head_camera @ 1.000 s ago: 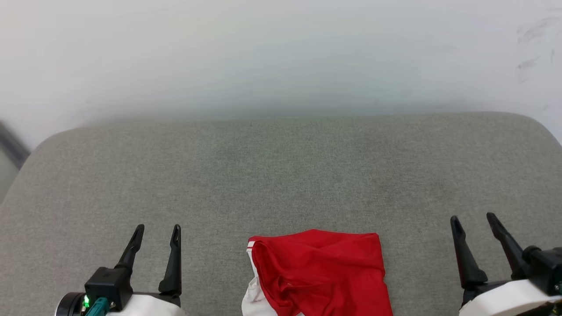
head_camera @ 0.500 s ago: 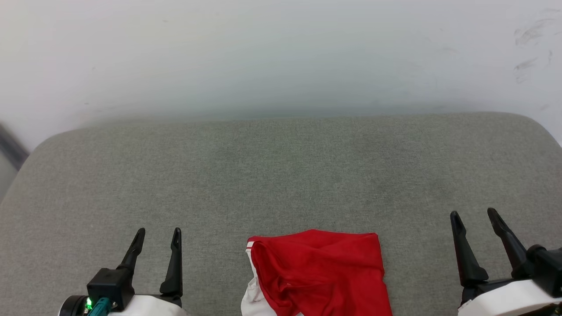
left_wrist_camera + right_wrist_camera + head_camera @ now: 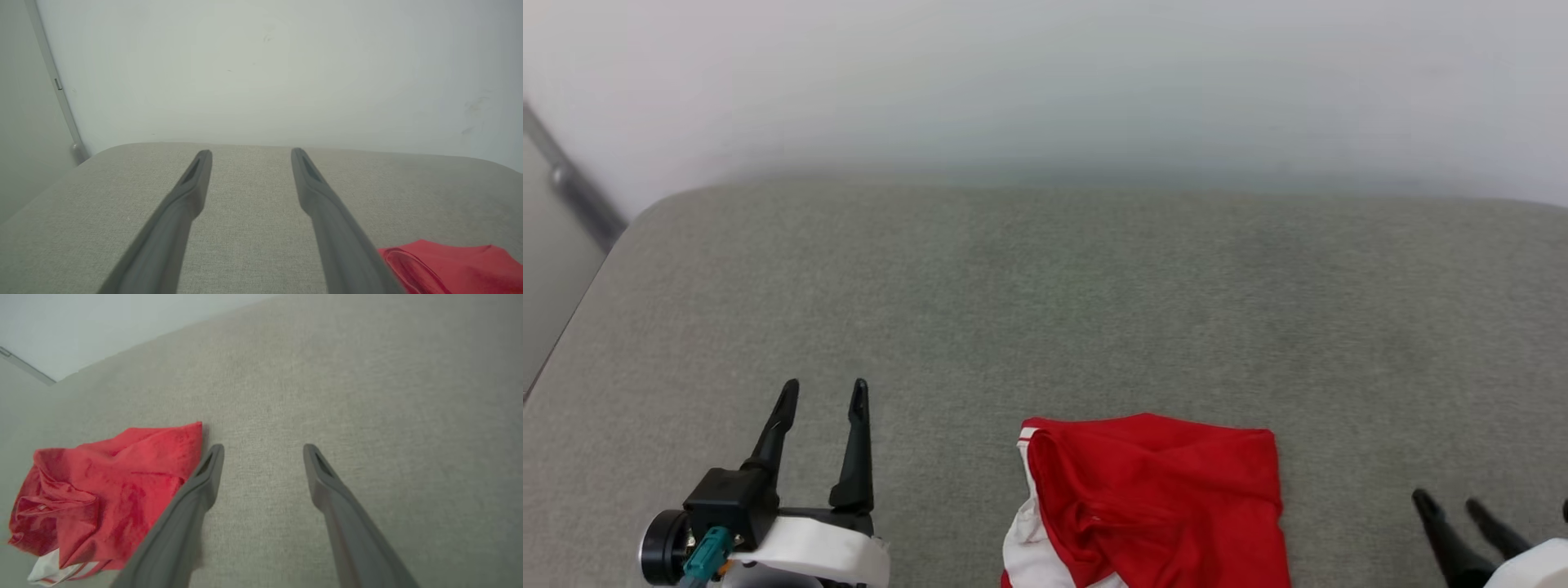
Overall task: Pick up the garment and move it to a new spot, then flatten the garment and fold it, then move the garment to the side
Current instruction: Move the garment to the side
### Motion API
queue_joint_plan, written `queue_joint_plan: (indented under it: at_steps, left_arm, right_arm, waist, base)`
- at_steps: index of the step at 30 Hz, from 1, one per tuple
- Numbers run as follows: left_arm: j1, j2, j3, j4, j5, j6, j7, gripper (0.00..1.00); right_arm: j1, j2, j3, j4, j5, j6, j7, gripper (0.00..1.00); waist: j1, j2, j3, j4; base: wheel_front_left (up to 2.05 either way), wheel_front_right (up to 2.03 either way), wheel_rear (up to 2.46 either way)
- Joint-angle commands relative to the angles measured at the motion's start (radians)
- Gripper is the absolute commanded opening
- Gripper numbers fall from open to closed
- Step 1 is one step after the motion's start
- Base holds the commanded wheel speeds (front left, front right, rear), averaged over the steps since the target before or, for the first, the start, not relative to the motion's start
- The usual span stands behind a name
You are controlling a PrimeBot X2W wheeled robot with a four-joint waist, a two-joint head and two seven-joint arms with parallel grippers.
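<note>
The crumpled red jersey T-shirt (image 3: 1160, 498), with a strip of white sleeve showing at its left side, lies bunched on the near part of the grey fabric-covered bench (image 3: 1054, 310), in the middle between my two arms and touching neither. My left pincer (image 3: 825, 385) hangs over the bench well to its left, fingers spread apart and empty, and my right pincer (image 3: 1447, 500) sits low to its right, likewise spread with nothing between its fingers. A plain white wall (image 3: 1045, 82) rises behind the bench.
</note>
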Motion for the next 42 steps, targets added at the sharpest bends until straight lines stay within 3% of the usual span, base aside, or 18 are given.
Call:
queue_joint_plan:
  at_steps: [1,3,9,20,21,22,23,29,33,42]
  left_arm:
    - [-0.012,-0.009,0.004,-0.009,0.011,-0.008,-0.002,1.0]
    - [-0.019,-0.022,0.009,-0.016,0.025,-0.012,-0.002,1.0]
    - [-0.049,-0.06,0.034,-0.006,0.05,-0.051,-0.002,1.0]
    - [-0.083,-0.103,0.087,0.015,0.098,-0.105,-0.002,1.0]
    - [-0.084,-0.107,0.09,0.018,0.102,-0.11,-0.002,1.0]
    - [-0.086,-0.111,0.092,0.02,0.105,-0.114,-0.002,1.0]
    - [-0.088,-0.114,0.095,0.022,0.109,-0.119,-0.002,1.0]
    - [-0.06,-0.129,0.121,0.041,0.13,-0.136,-0.002,1.0]
    - [-0.044,-0.131,0.13,0.04,0.141,-0.142,-0.002,1.0]
    - [-0.01,-0.134,0.15,0.009,0.151,-0.147,-0.002,1.0]
  right_arm:
    - [0.003,-0.005,0.012,0.007,0.052,0.0,0.035,1.0]
    - [0.0,-0.039,0.026,0.034,0.107,0.0,0.109,1.0]
    - [-0.046,-0.049,0.127,0.096,0.255,0.0,0.215,1.0]
    - [-0.167,-0.08,0.318,0.289,0.396,-0.001,0.149,1.0]
    - [-0.174,-0.084,0.332,0.301,0.404,-0.001,0.141,0.91]
    - [-0.181,-0.09,0.346,0.31,0.41,-0.001,0.135,0.31]
    - [-0.188,-0.096,0.358,0.315,0.416,-0.001,0.129,0.0]
    - [-0.231,-0.166,0.436,0.267,0.39,0.0,0.07,0.0]
    - [-0.245,-0.222,0.465,0.225,0.291,0.0,0.059,0.0]
    - [-0.32,-0.314,0.455,0.08,0.081,0.0,0.157,0.0]
  waist:
    - [0.0,-0.0001,0.029,0.032]
    - [0.0,-0.0001,0.051,0.052]
    - [0.0,-0.0001,0.101,0.098]
    - [0.0,-0.0001,0.165,0.113]
    - [0.0,-0.0001,0.167,0.113]
    - [0.0,-0.0001,0.167,0.113]
    - [0.0,-0.0001,0.166,0.112]
    - [0.0,-0.0001,0.119,0.087]
    - [0.0,-0.0001,0.079,0.055]
    - [0.0,-0.0001,0.05,-0.109]
  base:
    - [0.0,0.0,0.0]
    - [0.0,0.0,0.0]
    - [0.0,0.0,0.0]
    - [0.0,0.0,0.0]
    - [0.0,0.0,0.0]
    - [0.0,0.0,0.0]
    - [0.0,0.0,0.0]
    - [0.0,0.0,0.0]
    - [0.0,0.0,0.0]
    - [0.0,0.0,0.0]
